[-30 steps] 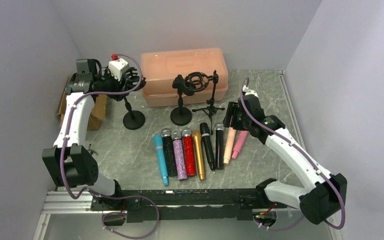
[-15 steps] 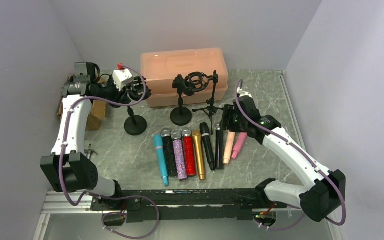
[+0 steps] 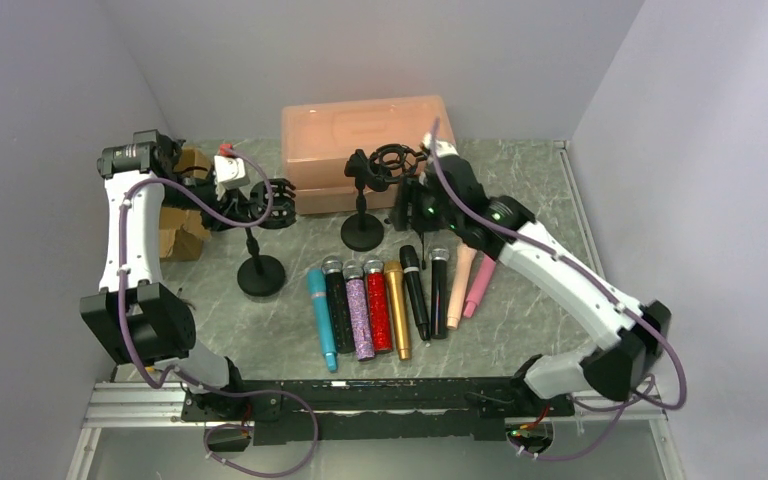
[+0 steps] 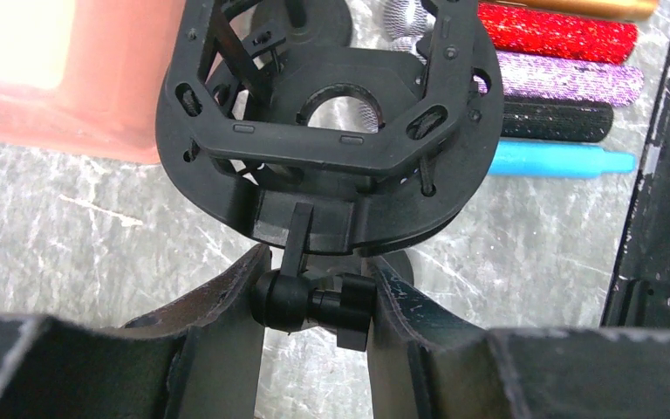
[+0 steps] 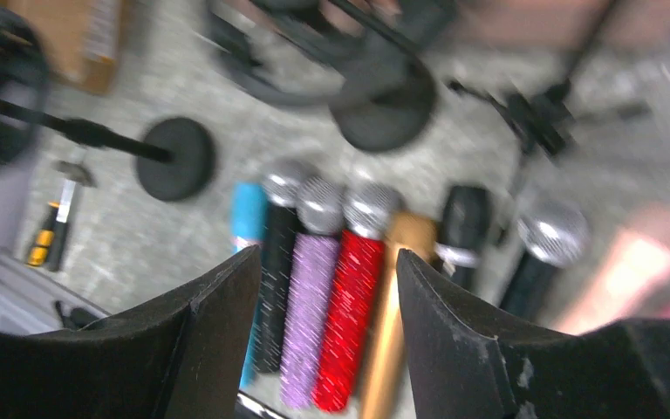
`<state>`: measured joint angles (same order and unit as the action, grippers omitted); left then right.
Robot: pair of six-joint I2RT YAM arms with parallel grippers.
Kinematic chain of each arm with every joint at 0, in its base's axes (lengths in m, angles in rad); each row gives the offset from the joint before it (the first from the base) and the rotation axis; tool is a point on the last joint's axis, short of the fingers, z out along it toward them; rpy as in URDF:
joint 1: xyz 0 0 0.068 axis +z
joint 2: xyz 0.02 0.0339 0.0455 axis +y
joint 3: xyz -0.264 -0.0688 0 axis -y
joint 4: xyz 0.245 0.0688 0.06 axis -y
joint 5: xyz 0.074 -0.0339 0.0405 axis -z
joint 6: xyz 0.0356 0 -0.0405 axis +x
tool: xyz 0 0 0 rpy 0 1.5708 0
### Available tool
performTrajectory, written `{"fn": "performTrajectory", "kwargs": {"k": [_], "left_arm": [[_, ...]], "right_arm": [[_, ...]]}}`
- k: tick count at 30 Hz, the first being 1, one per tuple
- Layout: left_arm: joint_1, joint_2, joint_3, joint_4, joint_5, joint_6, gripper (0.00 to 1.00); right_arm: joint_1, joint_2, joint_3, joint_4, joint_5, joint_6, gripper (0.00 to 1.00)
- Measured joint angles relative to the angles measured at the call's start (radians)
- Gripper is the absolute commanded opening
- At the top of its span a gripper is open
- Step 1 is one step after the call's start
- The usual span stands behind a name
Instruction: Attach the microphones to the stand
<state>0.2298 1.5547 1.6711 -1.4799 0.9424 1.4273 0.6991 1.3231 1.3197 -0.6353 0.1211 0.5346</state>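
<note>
Several microphones lie side by side on the table, from teal (image 3: 321,318) through purple glitter (image 3: 359,310), red glitter (image 3: 377,306) and gold (image 3: 397,309) to peach (image 3: 459,275) and pink (image 3: 479,288). My left gripper (image 4: 314,288) is shut on the pivot knob under the shock mount (image 4: 327,96) of the left stand (image 3: 261,272). My right gripper (image 5: 327,262) is open and holds nothing. It hovers above the microphone heads, next to the middle stand (image 3: 363,235). The right wrist view is blurred by motion.
A pink lidded box (image 3: 368,135) stands at the back. A cardboard box (image 3: 175,225) sits by the left wall. A small tripod (image 5: 536,118) stands beneath my right arm. A small yellow-handled tool (image 5: 48,236) lies near the front left. Walls close in on both sides.
My left jaws closed on the stand's pivot and drew the stand leftward and nearer. My right arm swung left and back, from over the peach and pink microphones to beside the middle stand.
</note>
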Motion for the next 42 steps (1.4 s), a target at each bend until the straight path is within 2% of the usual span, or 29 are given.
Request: {"fn": "performTrajectory", "kwargs": {"k": [8, 14, 18, 27, 36, 38, 40, 41, 42], "left_arm": [[-0.003, -0.056, -0.092, -0.022, 0.016, 0.124, 0.45], [-0.004, -0.11, -0.159, -0.026, 0.02, 0.169, 0.45], [-0.004, -0.128, -0.179, -0.021, 0.026, 0.183, 0.45], [0.002, -0.129, -0.183, -0.022, 0.03, 0.194, 0.45], [0.002, -0.129, -0.182, -0.026, 0.03, 0.204, 0.45], [0.002, -0.129, -0.182, -0.028, 0.03, 0.207, 0.46], [0.003, -0.129, -0.179, -0.032, 0.03, 0.21, 0.48], [0.003, -0.129, -0.178, -0.034, 0.029, 0.209, 0.53], [0.003, -0.129, -0.178, -0.033, 0.029, 0.209, 0.61]], "right_arm": [[0.151, 0.381, 0.525, 0.042, -0.047, -0.08, 0.67], [0.175, 0.633, 0.83, 0.015, -0.163, -0.18, 0.67], [0.175, 0.683, 0.858, -0.016, -0.25, -0.245, 0.66], [0.176, 0.665, 0.837, -0.011, -0.425, -0.35, 0.66], [0.18, 0.731, 0.898, -0.021, -0.499, -0.41, 0.61], [0.185, 0.76, 0.925, -0.031, -0.497, -0.426, 0.57], [0.188, 0.794, 0.962, -0.042, -0.492, -0.445, 0.44], [0.19, 0.811, 0.977, -0.05, -0.488, -0.455, 0.37], [0.192, 0.819, 0.983, -0.055, -0.486, -0.464, 0.3]]}}
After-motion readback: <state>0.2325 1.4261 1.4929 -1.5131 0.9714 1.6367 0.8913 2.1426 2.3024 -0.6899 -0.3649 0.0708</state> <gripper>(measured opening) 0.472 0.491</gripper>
